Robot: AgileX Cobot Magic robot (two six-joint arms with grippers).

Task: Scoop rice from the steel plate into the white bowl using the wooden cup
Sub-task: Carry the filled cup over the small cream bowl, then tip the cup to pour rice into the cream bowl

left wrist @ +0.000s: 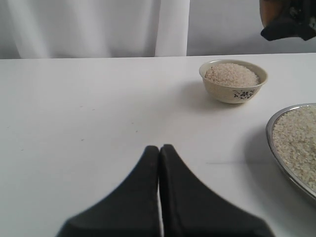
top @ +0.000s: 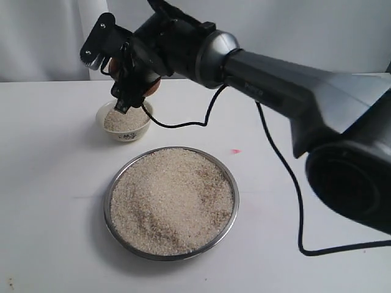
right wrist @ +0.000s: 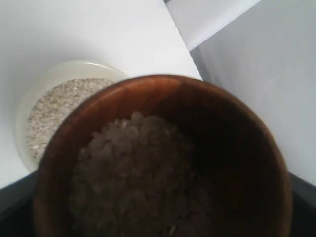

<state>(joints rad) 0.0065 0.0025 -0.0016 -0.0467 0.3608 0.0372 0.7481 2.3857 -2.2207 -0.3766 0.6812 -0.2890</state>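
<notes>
My right gripper (top: 110, 78) is shut on the wooden cup (top: 153, 87), holding it tilted just above the white bowl (top: 125, 129). The right wrist view is filled by the cup (right wrist: 237, 148). It holds rice (right wrist: 133, 168), and the bowl (right wrist: 29, 98) lies beneath its rim. The bowl holds a heap of rice (top: 124, 119). The steel plate (top: 231, 180), nearer the front, is covered with rice (top: 171, 198). My left gripper (left wrist: 159, 148) is shut on nothing, high over bare table, well short of the bowl (left wrist: 233, 81) and plate (left wrist: 270, 129). It does not show in the exterior view.
The right arm's thick black body (top: 342, 134) crosses from the right over the table. Its cable (top: 287, 177) trails down beside the plate. A small pink mark (top: 235, 151) sits on the white table. A white curtain (left wrist: 98, 24) hangs behind the far edge.
</notes>
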